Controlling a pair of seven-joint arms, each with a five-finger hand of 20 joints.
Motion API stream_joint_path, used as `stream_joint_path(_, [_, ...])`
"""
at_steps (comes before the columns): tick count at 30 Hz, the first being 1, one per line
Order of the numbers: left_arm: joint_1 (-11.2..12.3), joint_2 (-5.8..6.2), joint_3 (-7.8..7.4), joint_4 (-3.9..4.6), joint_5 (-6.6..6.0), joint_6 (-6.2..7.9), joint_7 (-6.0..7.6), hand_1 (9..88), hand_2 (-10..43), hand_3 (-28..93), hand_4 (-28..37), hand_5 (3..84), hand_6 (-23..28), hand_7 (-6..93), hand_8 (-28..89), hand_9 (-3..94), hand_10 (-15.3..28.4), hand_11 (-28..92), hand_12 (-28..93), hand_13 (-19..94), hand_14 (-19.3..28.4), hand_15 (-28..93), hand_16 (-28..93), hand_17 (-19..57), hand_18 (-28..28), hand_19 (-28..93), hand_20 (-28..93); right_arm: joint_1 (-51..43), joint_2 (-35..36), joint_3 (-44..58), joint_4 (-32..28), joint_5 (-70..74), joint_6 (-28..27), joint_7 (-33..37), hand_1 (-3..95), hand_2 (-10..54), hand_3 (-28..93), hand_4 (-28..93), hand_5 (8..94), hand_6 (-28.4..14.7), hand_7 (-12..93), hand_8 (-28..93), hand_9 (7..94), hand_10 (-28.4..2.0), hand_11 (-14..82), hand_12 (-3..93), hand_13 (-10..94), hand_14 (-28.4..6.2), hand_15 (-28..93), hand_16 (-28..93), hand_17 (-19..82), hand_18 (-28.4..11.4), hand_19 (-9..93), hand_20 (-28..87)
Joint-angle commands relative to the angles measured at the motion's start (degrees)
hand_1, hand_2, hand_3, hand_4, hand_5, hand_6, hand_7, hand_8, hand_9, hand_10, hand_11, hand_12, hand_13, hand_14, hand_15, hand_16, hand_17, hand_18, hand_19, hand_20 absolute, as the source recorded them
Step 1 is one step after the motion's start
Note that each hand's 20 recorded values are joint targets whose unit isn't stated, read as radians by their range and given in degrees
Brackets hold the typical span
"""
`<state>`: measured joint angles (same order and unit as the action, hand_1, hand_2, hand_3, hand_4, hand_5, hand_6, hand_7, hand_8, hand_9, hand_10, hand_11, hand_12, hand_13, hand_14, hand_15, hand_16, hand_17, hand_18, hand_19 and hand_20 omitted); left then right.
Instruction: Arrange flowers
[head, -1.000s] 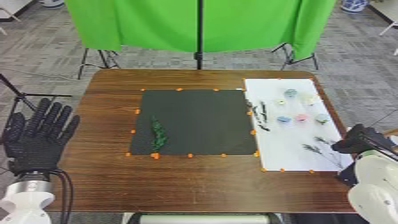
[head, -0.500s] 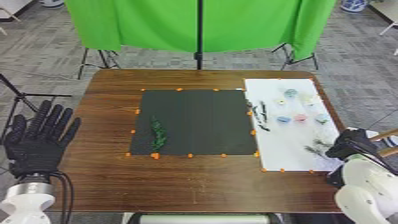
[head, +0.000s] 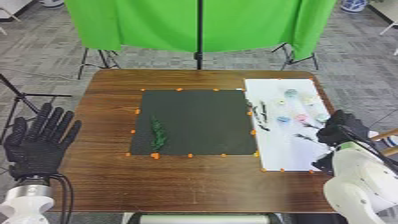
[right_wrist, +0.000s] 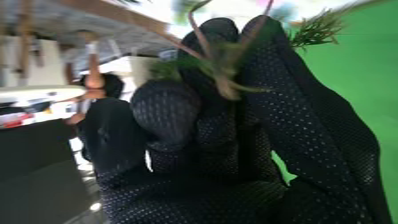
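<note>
Flowers (head: 300, 117) lie on the white sheet (head: 282, 157), right side of the frame, beyond the right hand (head: 336, 132) and to its left, the closest just beside it. The right hand is closed on a green sprig (right_wrist: 226, 91) and covers part of the sheet's right edge. Dark twigs (head: 264, 114) lie farther left, then the black mat (head: 195, 125), bearing a leafy stem (head: 158, 135). Left hand (head: 35, 150): lower left, fingers extended, apart.

Mat (head: 200, 117) on the tabletop (head: 195, 187), sprig (head: 159, 136) on its near left, sheet (head: 280, 150) to its right, flowers (head: 284, 119) on the sheet
</note>
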<state>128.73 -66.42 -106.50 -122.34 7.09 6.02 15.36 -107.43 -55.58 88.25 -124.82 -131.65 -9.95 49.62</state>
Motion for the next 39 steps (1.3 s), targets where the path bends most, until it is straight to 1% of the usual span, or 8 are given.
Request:
stream_joint_path(1, [0.1, 0.2, 0.71, 0.22, -0.08, 1.02, -1.1, 26.3, 12.3, 71, -28.3, 42.9, 7.2, 9.0, -8, 37.7, 14.0, 12, 13, 29, 14.7, 27, -1, -3.1, 14.8, 28, 17, 12.3, -8.4, -10.6, 0.0, -2.0, 3.6, -3.1, 60.9, -9.5, 66, -24, 76.7, -2.0, 32, 18, 89.2, -10.0, 34.8, 45.3, 81, -9.3, 66, 42, 53, -23.9, 93, 55])
stream_joint_path(12, [-1.0, 0.9, 2.31, 0.57, 0.02, 1.6, -2.51, 26.3, 12.4, 71, -28.3, 42.9, 7.2, 9.0, -8, 37.7, 14.1, 12, 13, 29, 14.8, 28, -2, -3.2, 14.9, 28, 17, 21.4, -19.9, -24.9, 7.9, -7.4, 2.5, -8.6, 60.4, -9.5, 66, -23, 77.0, -2.2, 32, 19, 88.9, -10.2, 37.1, 44.6, 82, -9.4, 66, 44, 53, -23.9, 93, 56])
stream_joint_path(14, [-1.5, 1.17, 3.22, 0.78, -1.62, 1.2, -2.82, 26.3, 12.4, 71, -28.3, 42.9, 7.1, 9.0, -8, 37.9, 14.3, 12, 13, 29, 14.8, 28, -2, -3.1, 14.9, 28, 17, 22.9, -22.9, -25.7, 9.9, -5.7, 0.3, -8.0, 60.5, -9.5, 66, -23, 76.9, -2.3, 32, 20, 88.6, -10.0, 37.0, 44.9, 81, -9.5, 66, 44, 53, -24.0, 93, 56])
stream_joint_path(18, [-3.8, 1.71, 5.58, 1.53, -0.75, 1.23, -4.44, 26.4, 12.4, 71, -28.3, 42.9, 7.1, 9.1, -8, 37.9, 14.3, 12, 13, 29, 14.7, 28, -2, -3.1, 14.9, 28, 17, 23.0, -27.1, -26.9, 13.1, -7.7, -0.8, -7.7, 60.5, -9.5, 66, -23, 76.6, -2.2, 32, 20, 88.3, -9.9, 35.5, 45.5, 81, -9.8, 65, 44, 52, -24.1, 93, 55])
stream_joint_path(21, [-5.3, 1.81, 6.57, 1.69, -4.07, 1.01, -4.31, 26.4, 12.4, 71, -28.3, 42.9, 7.2, 9.0, -8, 37.9, 14.2, 12, 13, 29, 14.7, 28, -2, -3.1, 14.9, 28, 17, 22.9, -29.4, -28.0, 15.6, -9.8, -0.4, -7.3, 60.4, -9.5, 66, -23, 76.5, -2.2, 32, 20, 88.4, -9.8, 34.8, 46.1, 81, -9.8, 65, 44, 52, -24.2, 93, 55])
stream_joint_path(27, [-8.6, 2.43, 8.61, 2.79, -3.37, 0.8, -6.4, 26.5, 12.4, 71, -28.3, 43.0, 7.2, 9.1, -8, 38.1, 14.3, 12, 12, 29, 14.6, 28, -2, -3.1, 14.9, 28, 17, 20.7, -34.4, -29.2, 20.6, -14.0, 3.7, -6.1, 59.8, -9.5, 67, -24, 77.0, -2.0, 32, 20, 89.2, -9.6, 34.2, 46.7, 81, -10.1, 65, 44, 53, -24.5, 93, 54])
stream_joint_path(33, [-10.0, 1.68, 9.74, 3.89, -3.07, 0.1, -8.19, 26.4, 12.3, 72, -28.3, 43.2, 7.3, 9.2, -8, 38.3, 14.6, 12, 12, 30, 14.7, 28, -2, -3.0, 14.9, 28, 17, 17.7, -40.8, -28.0, 25.2, -18.6, 6.3, -9.2, 58.9, -9.5, 68, -25, 77.1, -1.6, 32, 20, 89.5, -9.6, 34.3, 47.0, 82, -9.8, 66, 44, 54, -24.7, 93, 55])
stream_joint_path(39, [-11.4, 1.94, 10.87, 4.74, -2.9, 0.09, -8.06, 26.4, 12.2, 72, -28.3, 43.4, 7.4, 9.8, -9, 38.6, 14.7, 13, 12, 30, 14.7, 28, -2, -2.8, 14.9, 27, 17, 16.4, -44.0, -27.9, 27.4, -20.0, 6.3, -11.4, 57.4, -9.5, 71, -27, 77.6, -1.8, 29, 19, 90.0, -9.0, 33.8, 47.9, 83, -9.7, 66, 46, 54, -24.8, 93, 56])
